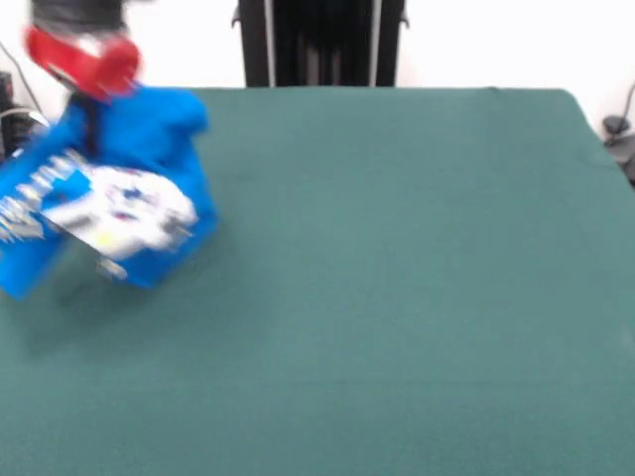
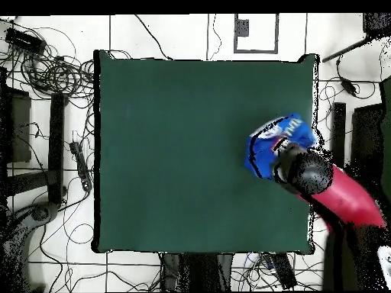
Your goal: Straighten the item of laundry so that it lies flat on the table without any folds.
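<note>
The bright blue T-shirt (image 1: 119, 198) with white lettering and a white-grey graphic hangs bunched and blurred from my gripper (image 1: 91, 107) at the far left of the front view, lifted off the dark green table (image 1: 397, 248); a faint shadow lies under it. The red arm end sits right above it and the grip point is hidden by cloth. In the overhead view the shirt (image 2: 271, 141) is crumpled near the table's (image 2: 176, 152) right edge, with the gripper (image 2: 281, 158) over its lower part.
The black pedestal (image 1: 319, 42) stands behind the table's far edge. Cables and black stands (image 2: 46, 76) lie on the floor around the table. The shirt hangs close to the table's side edge (image 2: 315, 152).
</note>
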